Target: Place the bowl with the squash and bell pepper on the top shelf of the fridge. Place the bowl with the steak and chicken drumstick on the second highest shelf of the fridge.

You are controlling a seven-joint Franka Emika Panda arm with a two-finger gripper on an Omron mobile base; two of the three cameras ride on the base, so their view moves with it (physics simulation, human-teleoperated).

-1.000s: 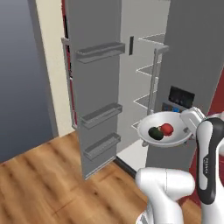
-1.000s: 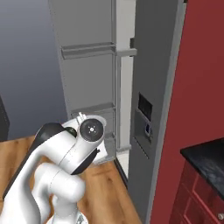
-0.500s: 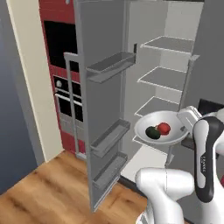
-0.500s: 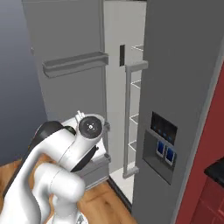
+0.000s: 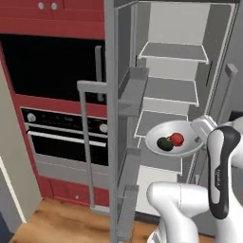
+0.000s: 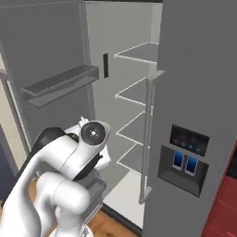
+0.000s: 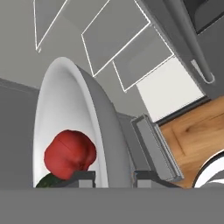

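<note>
The white bowl [image 5: 173,142] hangs in front of the open fridge with the dark green squash [image 5: 164,144] and the red bell pepper [image 5: 177,138] in it. My gripper [image 5: 203,127] is shut on the bowl's right rim. In the hand view the rim [image 7: 109,131] runs between my fingertips [image 7: 81,177], with the bell pepper [image 7: 70,153] and a sliver of squash [image 7: 47,182] inside. The top shelf [image 5: 175,50] and the second highest shelf [image 5: 171,89] lie above the bowl's height, further in. The steak, the chicken drumstick and their bowl are out of view.
The open left fridge door [image 5: 124,142] with its bins stands close to the bowl's left. A black wall oven [image 5: 52,66] sits beyond it. The shut right fridge door [image 6: 194,92] carries a handle [image 6: 149,139] and a dispenser [image 6: 187,153]. Wooden floor [image 5: 57,223] lies below.
The whole picture has shifted: the base has swung and closed in, so the fridge interior now faces me. The bowl stays in my gripper at about the same height.
</note>
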